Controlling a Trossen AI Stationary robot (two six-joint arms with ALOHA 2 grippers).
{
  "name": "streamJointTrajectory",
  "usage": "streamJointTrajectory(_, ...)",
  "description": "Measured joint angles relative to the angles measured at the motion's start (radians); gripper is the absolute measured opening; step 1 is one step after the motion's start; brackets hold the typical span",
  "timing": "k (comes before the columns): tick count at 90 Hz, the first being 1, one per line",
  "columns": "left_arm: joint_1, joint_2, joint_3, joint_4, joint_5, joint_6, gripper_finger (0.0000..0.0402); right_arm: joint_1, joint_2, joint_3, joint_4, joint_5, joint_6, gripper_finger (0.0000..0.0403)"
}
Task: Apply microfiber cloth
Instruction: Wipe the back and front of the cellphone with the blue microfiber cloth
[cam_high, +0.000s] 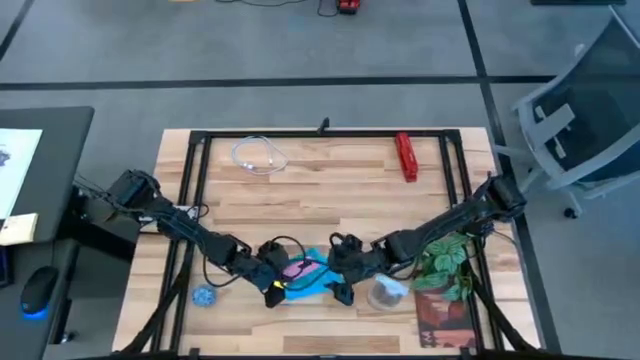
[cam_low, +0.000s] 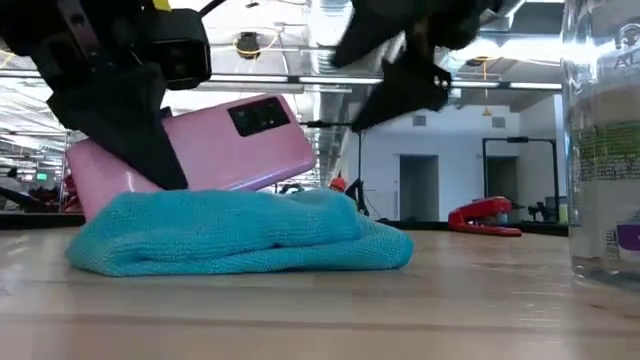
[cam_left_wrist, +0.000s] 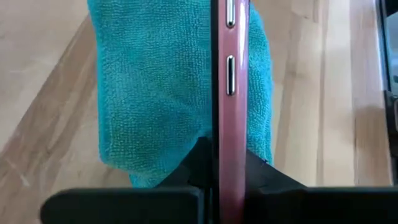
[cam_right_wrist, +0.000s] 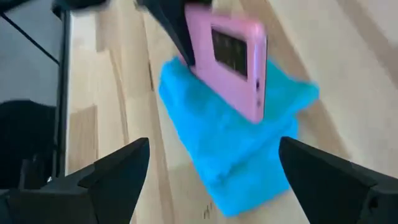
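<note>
Microfiber cloth (cam_low: 240, 235), sky-blue, bunched flat on wooden tabletop (cam_low: 320, 310) near front edge, approx. centre, betw. both arms. Pink phone (cam_low: 200, 145) resting tilted on top of cloth, camera side facing sideways, one end raised.

Left tool (cam_left_wrist: 221, 180) clamped on pink phone's broad faces, fingers (cam_left_wrist: 186, 171) dark either side of phone at its lower end; phone seen edge-on w/ side buttons in left wrist view, cloth directly behind it. Left arm stretched from tabletop's left edge, angled inward & down toward cloth, wrist low.

Right tool (cam_right_wrist: 211, 162) spread wide, nothing betw. fingers, hovering just beside cloth & phone, pointing at them; fingertips (cam_right_wrist: 134, 152) apart from fabric. Right arm reaching from right edge, mirrored diagonal, elbow bent over green plant (cam_high: 445, 258).

Elsewhere: red stapler (cam_high: 405, 156) at far right of tabletop, white cable (cam_high: 258, 155) far left-centre, small blue disc (cam_high: 204, 296) near front left, clear bottle (cam_low: 605, 140) close to right side in low view.
</note>
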Motion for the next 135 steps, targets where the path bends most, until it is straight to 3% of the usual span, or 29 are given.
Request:
streamJointTrajectory(36,0.008,0.000,0.000,-0.011,-0.012,-0.010,0.0009,0.009,0.189,-0.003,0.024,0.014,0.030,0.0344)
streamJointTrajectory(64,0.008,0.000,0.000,-0.016,-0.022,-0.013,0.0010,0.009,0.211,-0.002,0.018,0.100,0.044,0.0342)
streamJointTrajectory(87,0.006,0.000,0.000,-0.016,-0.037,-0.020,0.0011,0.015,0.271,0.001,0.202,0.138,0.035,0.0296)
streamJointTrajectory(98,0.005,0.000,0.000,-0.021,-0.048,-0.033,0.0011,0.032,0.277,-0.002,0.259,0.205,0.028,0.0275)
streamJointTrajectory(111,0.005,0.000,0.000,-0.027,-0.051,-0.037,0.0011,0.051,0.277,-0.002,0.318,0.347,0.033,0.0216)
streamJointTrajectory(135,0.004,0.000,-0.010,-0.007,-0.085,-0.027,0.0011,0.060,0.277,-0.002,0.370,0.436,0.026,0.0021)
